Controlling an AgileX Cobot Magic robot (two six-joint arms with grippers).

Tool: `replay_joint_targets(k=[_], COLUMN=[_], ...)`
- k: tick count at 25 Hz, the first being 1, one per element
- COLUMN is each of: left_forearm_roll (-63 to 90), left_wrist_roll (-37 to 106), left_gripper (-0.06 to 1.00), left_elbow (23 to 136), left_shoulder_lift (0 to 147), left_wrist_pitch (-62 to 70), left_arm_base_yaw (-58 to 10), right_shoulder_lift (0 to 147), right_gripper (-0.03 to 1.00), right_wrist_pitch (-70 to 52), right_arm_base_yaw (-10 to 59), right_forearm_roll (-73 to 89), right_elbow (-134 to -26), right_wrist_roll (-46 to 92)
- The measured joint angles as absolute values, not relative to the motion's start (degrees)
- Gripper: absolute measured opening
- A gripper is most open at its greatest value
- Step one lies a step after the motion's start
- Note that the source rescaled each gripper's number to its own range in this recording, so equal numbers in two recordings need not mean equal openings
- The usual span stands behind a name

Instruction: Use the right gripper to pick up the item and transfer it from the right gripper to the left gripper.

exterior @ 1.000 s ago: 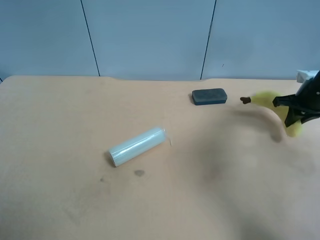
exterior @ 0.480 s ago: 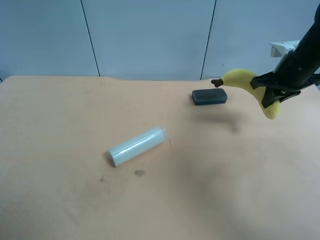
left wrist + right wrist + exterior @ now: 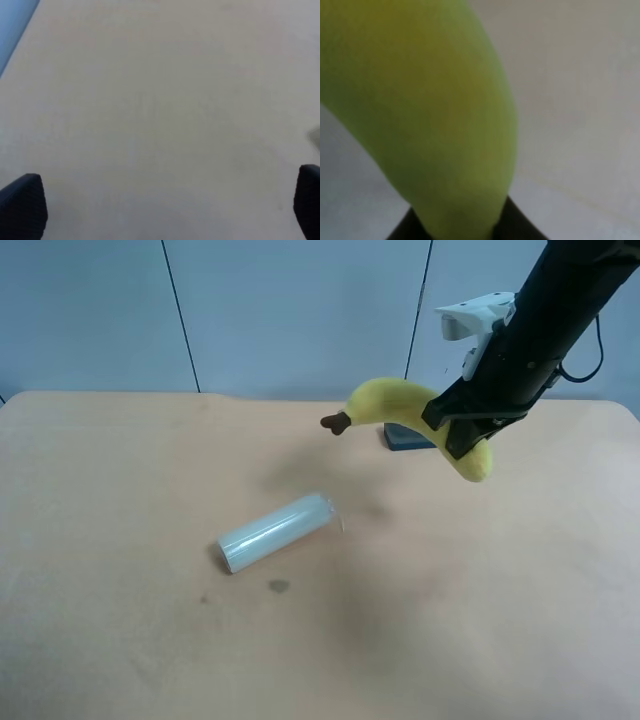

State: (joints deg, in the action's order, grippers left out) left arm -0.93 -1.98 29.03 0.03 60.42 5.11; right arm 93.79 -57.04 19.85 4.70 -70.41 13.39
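The yellow plush banana (image 3: 400,400) with its dark brown stem tip hangs in the air above the table, stem pointing to the exterior high view's left. My right gripper (image 3: 462,430), black with a white housing, is shut on the banana near its lower end. In the right wrist view the banana (image 3: 435,110) fills most of the frame, with the black fingers (image 3: 520,227) at its base. My left gripper (image 3: 160,205) does not show in the exterior high view. In the left wrist view its two fingertips (image 3: 22,205) stand wide apart over bare table, empty.
A pale translucent cylinder roll (image 3: 274,531) lies on the tan table (image 3: 120,490) left of centre. A dark grey rectangular block (image 3: 405,440) lies behind the banana, partly hidden. A blue panelled wall stands behind the table.
My right gripper has lifted the banana and carried it up and toward the exterior high view's left, from the right edge to in front of the dark block.
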Motion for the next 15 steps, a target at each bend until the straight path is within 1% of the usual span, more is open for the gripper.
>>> replay_joint_targets(k=[4,10,15], left_forearm_roll=[3.2,11.3,18.1], left_wrist_roll=[-1.8,1.8,3.7], left_gripper=[1.00,1.00,1.00], left_elbow=[29.5,33.8,37.1], left_shoulder_lift=[4.3,14.8,19.7], left_wrist_pitch=[61.4,65.9,66.8], left_arm_base_yaw=[5.1,5.1,5.1], right_shoulder_lift=[92.6,91.3,91.2], right_gripper=[0.00,0.00,0.00], right_wrist_pitch=[-57.2,-58.1,-58.0], right_arm_base_yaw=[24.9,32.6,39.9], right_forearm_roll=[4.3,3.0,3.0], right_elbow=[-70.4,-70.4,-70.4], right_wrist_roll=[13.4,13.4,15.3])
